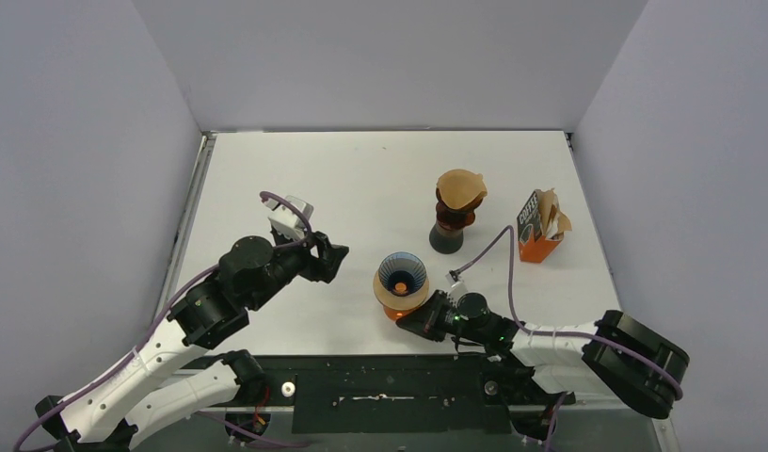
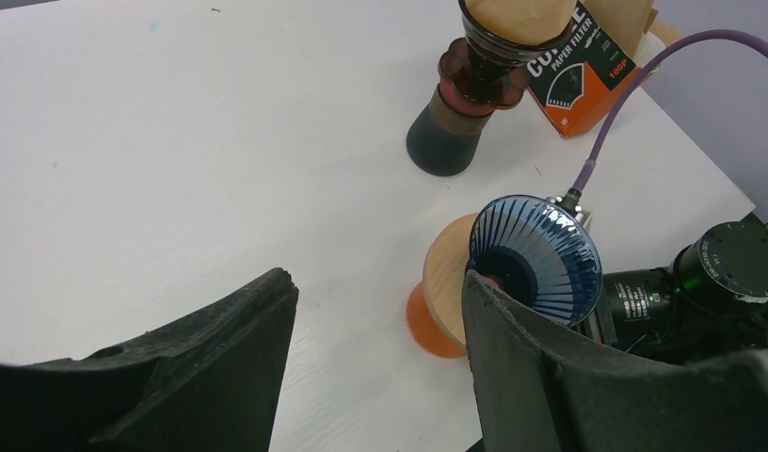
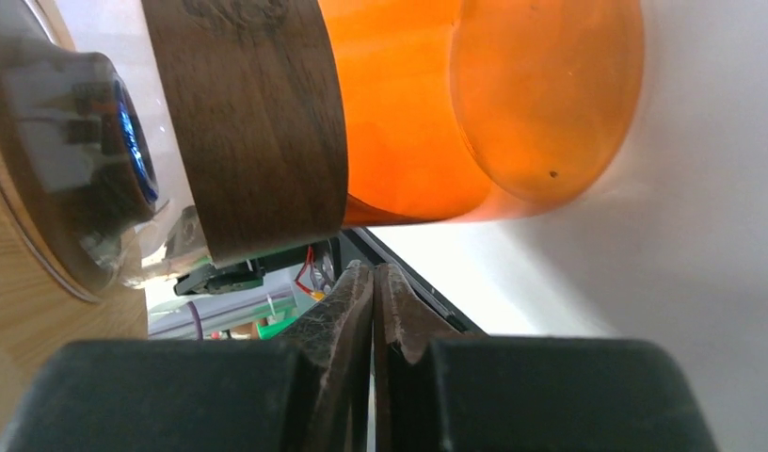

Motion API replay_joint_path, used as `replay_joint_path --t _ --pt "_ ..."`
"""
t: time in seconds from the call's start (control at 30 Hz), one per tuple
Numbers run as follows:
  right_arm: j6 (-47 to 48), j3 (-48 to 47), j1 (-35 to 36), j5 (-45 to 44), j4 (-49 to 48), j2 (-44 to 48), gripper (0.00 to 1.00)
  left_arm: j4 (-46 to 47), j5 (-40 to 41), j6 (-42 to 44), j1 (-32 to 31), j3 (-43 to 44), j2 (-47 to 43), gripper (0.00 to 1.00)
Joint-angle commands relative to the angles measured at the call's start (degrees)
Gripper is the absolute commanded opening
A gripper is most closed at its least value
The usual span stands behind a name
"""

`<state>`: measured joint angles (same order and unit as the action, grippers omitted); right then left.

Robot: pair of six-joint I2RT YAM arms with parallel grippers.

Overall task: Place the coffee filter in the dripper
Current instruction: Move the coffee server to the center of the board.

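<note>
A blue ribbed dripper (image 1: 402, 272) (image 2: 536, 255) sits on a wooden collar (image 2: 449, 281) over an orange glass base (image 3: 474, 104); I see no filter in it. Tan paper filters (image 1: 553, 217) (image 2: 631, 19) stick out of an orange filter box (image 1: 532, 229) (image 2: 576, 83). A second, dark dripper on a stand (image 1: 451, 232) (image 2: 448, 132) holds a tan filter (image 1: 461, 187) (image 2: 521, 14). My left gripper (image 1: 329, 259) (image 2: 376, 282) hangs open and empty, left of the blue dripper. My right gripper (image 1: 425, 315) (image 3: 373, 273) is shut on nothing, low beside the orange base.
A purple cable (image 1: 498, 254) (image 2: 625, 104) runs from the right wrist across the table between the blue dripper and the filter box. Grey walls close in the white table (image 1: 361, 179) on three sides. The black mounting rail (image 1: 390, 386) lies along the near edge.
</note>
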<state>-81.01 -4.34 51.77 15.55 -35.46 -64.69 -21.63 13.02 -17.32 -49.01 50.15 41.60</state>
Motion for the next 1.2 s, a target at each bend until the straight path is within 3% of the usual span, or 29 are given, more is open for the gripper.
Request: replay_joint_path --t 0.0,0.57,0.87,1.17 --pt "-1.54 -0.34 1.65 -6.09 -15.12 -4.77 0.00 2.56 -0.62 0.64 0.32 0.25 -0.89 0.62" --pt "0.86 -6.43 2.46 -12.33 -29.00 -21.10 0.00 2.71 -1.00 0.03 0.50 -0.48 -1.77 0.63" --pt "1.80 -8.82 4.08 -16.60 -47.60 -35.03 0.00 2.68 -0.34 -0.12 0.85 -0.76 -2.05 0.63" --pt "3.51 -11.35 6.42 -25.07 -51.58 -41.57 0.00 2.86 -0.96 -0.08 1.45 -0.86 -1.56 0.63"
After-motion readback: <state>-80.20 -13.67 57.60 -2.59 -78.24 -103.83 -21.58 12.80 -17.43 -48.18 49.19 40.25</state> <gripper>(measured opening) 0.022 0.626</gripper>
